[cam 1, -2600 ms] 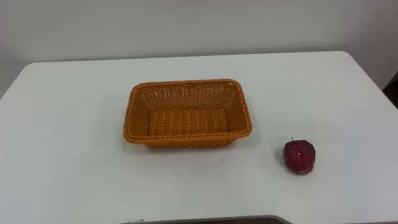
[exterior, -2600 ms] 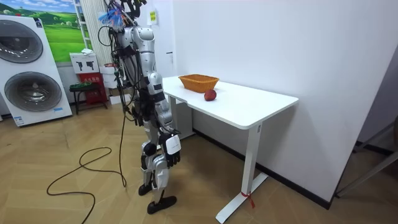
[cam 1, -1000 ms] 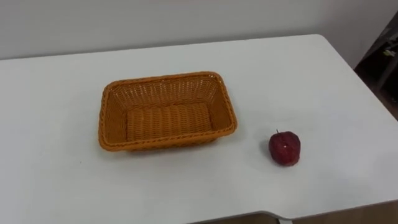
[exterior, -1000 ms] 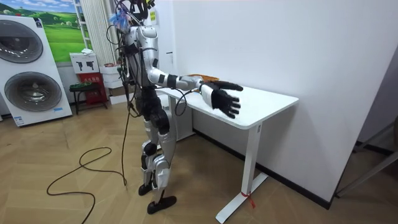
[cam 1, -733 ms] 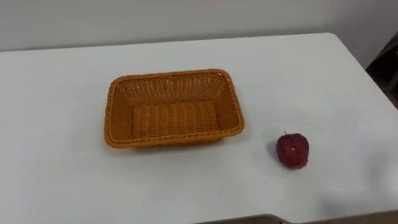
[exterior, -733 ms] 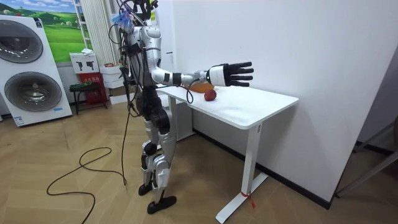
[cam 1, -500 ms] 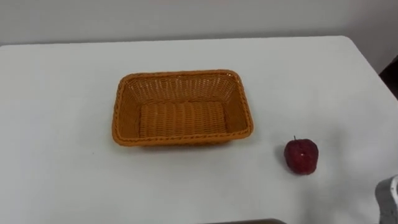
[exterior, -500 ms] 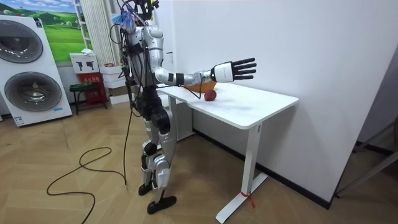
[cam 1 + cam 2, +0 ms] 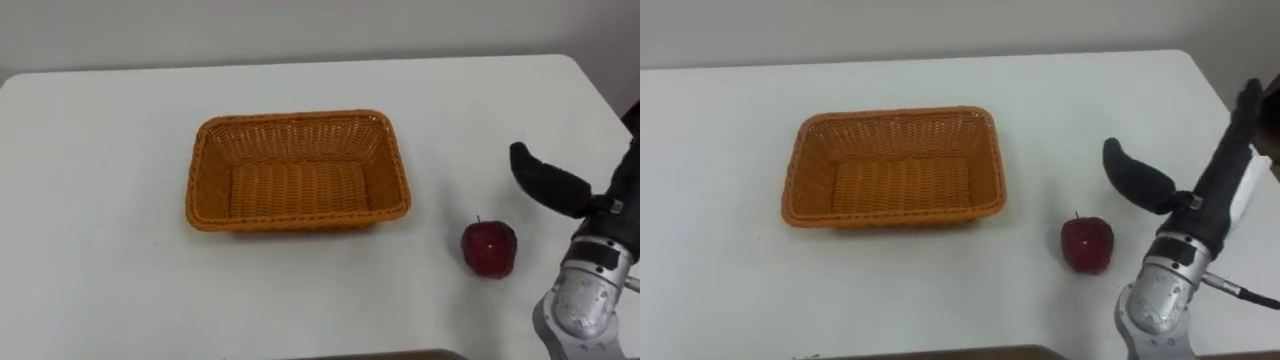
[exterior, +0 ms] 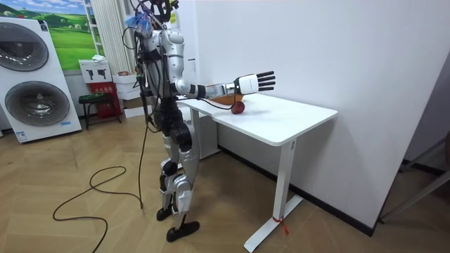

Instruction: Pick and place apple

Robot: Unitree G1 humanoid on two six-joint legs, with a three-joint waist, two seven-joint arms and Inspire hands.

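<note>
Right eye view | right hand raised, fingers straight and apart | apple on table, between hand and basket

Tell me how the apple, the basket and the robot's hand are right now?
Apple: resting on the table, right of the basket, not held.
Basket: upright on the table, empty.
Right hand: open, fingers straight, in the air beside the apple, not touching it.
</note>
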